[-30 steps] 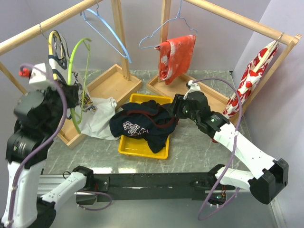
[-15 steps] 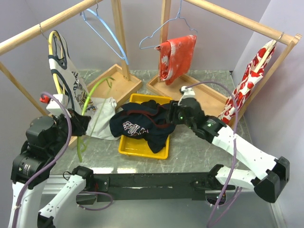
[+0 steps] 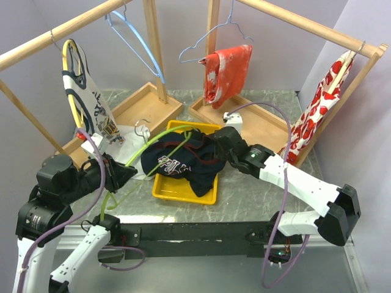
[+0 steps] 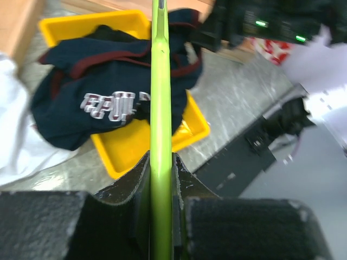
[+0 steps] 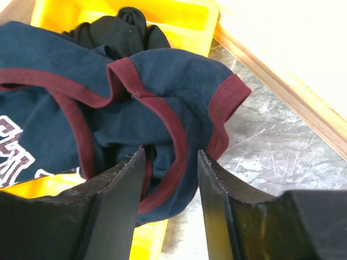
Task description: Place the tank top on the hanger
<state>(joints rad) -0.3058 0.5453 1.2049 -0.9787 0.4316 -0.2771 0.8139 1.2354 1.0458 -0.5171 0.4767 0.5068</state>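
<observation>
The navy tank top (image 3: 183,160) with red trim and white lettering lies bunched in a yellow tray (image 3: 177,190). It also shows in the left wrist view (image 4: 97,103) and the right wrist view (image 5: 81,108). My left gripper (image 3: 125,176) is shut on the lime-green hanger (image 3: 160,141), which reaches over the tray; the hanger bar runs up the left wrist view (image 4: 160,108). My right gripper (image 3: 217,143) is open, its fingers (image 5: 116,206) either side of a red-trimmed fold (image 5: 179,157) of the tank top.
A white garment (image 3: 125,149) lies left of the tray. Wooden rails hold a yellow hanger (image 3: 70,91) with a printed top, a light blue hanger (image 3: 137,36), a wire hanger with a red cloth (image 3: 227,70) and a red-white cloth (image 3: 324,91). Wooden bases (image 3: 143,107) stand behind.
My left arm has swung down and right, bringing the green hanger from upright near the rail to lie over the tray. My right gripper has moved down a little at the tank top.
</observation>
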